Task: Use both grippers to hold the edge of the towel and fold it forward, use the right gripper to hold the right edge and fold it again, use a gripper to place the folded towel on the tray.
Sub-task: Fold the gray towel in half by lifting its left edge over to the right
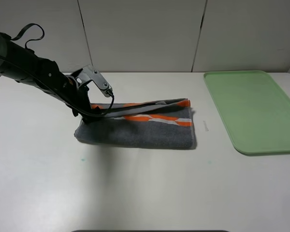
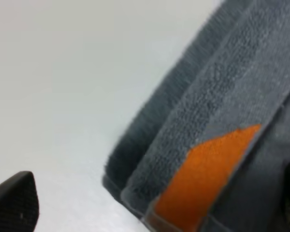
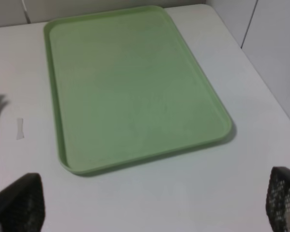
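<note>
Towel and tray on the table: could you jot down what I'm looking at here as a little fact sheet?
towel: dark grey with orange patches, folded into a long strip, lying on the table
tray: pale green, nothing on it, to the right of the towel and apart from it
left pincer: open, low at the towel's left end, not gripping
right pincer: open, holding nothing, above bare table near the tray
table: white, plain

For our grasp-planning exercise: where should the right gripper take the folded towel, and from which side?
Probably its right short edge, approached from the tray side: the towel lies as a long strip, that end is free, and the left gripper occupies the other.
</note>
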Controlling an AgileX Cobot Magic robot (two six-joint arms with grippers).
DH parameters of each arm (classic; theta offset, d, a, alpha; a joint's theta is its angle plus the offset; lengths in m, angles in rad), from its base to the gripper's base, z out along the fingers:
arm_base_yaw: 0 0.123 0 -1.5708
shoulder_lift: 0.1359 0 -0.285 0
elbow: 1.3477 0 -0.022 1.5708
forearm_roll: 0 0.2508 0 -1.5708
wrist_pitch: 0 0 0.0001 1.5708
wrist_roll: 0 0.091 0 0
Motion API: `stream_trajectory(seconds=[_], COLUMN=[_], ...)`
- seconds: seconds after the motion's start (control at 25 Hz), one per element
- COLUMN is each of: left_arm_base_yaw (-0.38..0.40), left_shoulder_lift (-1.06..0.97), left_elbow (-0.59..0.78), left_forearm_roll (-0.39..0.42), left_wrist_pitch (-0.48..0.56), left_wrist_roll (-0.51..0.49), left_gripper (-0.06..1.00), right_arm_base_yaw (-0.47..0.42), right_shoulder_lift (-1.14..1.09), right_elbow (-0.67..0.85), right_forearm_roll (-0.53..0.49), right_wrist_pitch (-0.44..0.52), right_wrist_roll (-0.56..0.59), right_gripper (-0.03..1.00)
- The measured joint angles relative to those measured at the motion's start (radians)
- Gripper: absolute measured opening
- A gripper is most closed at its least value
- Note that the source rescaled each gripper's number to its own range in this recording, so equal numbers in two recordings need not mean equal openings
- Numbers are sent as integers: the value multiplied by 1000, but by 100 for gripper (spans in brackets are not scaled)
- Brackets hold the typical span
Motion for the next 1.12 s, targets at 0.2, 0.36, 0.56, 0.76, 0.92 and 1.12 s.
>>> stream_trajectory(seconds=[0.2,0.36,0.56,0.76,0.92,1.12], left_arm_base_yaw=[15,19,19,5,-14,-17], left_shoulder_lift=[1,2,2,-18,-45,-60], left_elbow=[-21,-78,-118,-122,-127,-127], left_forearm_roll=[-30,-40,-53,-53,-59,-75], left_wrist_pitch=[-66,-57,38,167,228,332], left_wrist_roll=[0,-14,-109,-212,-252,-328], left_gripper=[100,100,100,100,100,100], right_arm_base_yaw=[0,0,0,0,0,0], right_shoulder_lift=[0,0,0,0,0,0], right_elbow=[0,0,0,0,0,0], right_forearm_roll=[0,0,0,0,1,1], right_wrist_pitch=[0,0,0,0,0,0], right_wrist_roll=[0,0,0,0,0,0], right_gripper=[100,100,100,100,100,100])
